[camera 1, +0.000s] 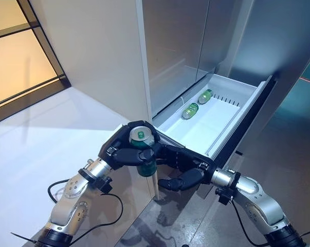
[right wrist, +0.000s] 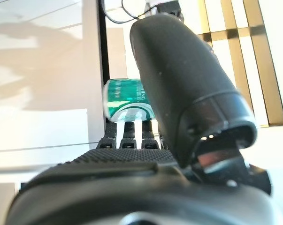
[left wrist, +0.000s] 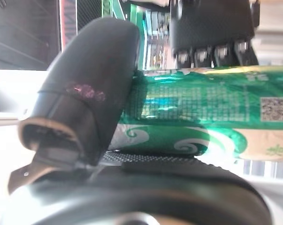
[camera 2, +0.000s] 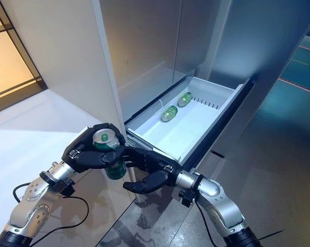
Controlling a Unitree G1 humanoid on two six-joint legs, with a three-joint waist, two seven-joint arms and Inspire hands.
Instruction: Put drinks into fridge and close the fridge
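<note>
Left hand: curled round a green drink can, fingers and thumb wrapped about its body; can held upright, silver top showing, in the air just in front of the near corner of the drawer.

Right hand: fingers stretched out nearly straight toward the held can, tips at or touching its side, thumb spread below; gripping nothing. In the right wrist view, only the end of the can seen past the fingers.

Held can: green with pale swirls and small print along its side, seen close in the left wrist view.

Freezer drawer: white tub pulled well out from the bottom of the fridge, dark front panel on its far right edge.

Drawer contents: two green cans lying on their sides toward the back left, one nearer, the other further in, near each other but apart; remaining floor of the tub bare white.

Fridge: tall, grey steel upper doors shut above the drawer, pale side panel to the left.

Count: three green cans in all, one in hand, two in the drawer; one drawer.
</note>
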